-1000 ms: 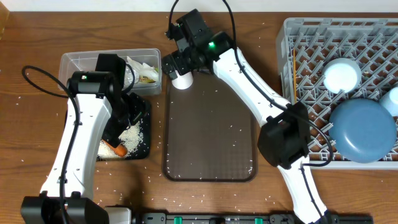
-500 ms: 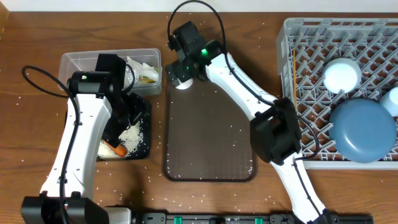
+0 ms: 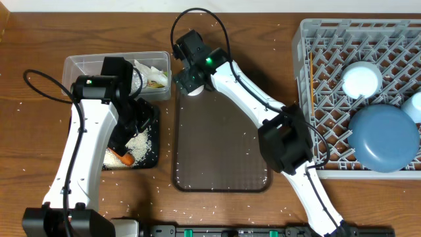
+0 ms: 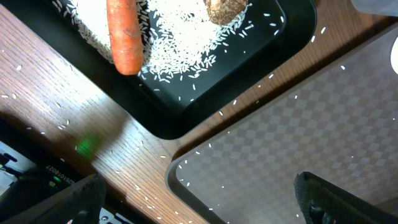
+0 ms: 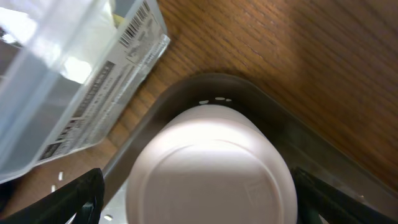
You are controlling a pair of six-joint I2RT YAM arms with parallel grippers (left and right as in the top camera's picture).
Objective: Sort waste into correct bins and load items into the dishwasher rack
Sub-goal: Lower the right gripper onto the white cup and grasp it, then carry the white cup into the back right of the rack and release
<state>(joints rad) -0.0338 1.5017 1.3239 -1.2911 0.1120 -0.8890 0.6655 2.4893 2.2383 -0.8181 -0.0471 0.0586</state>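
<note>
**A Brown Wood Table in Soft Light**

The table [image 3: 39,39] is made of brown wood. Dark lines in the wood run from the left edge to the right edge. It fills almost all of the overhead view. A thin pale strip [image 3: 99,4] lies along the top edge. The light is soft and even.

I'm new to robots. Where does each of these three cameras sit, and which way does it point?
Overhead: fixed above the table, looking straight down; both the left arm and right arm show.
Left wrist: on the left arm's wrist, looking down at the black tray with carrot and rice; its own fingertips show at the bottom corners.
Right wrist: on the right arm's wrist, looking down onto the white cup beside the clear tub; fingertips at bottom corners.
Shared: overhead and right wrist both show the white cup.
</note>
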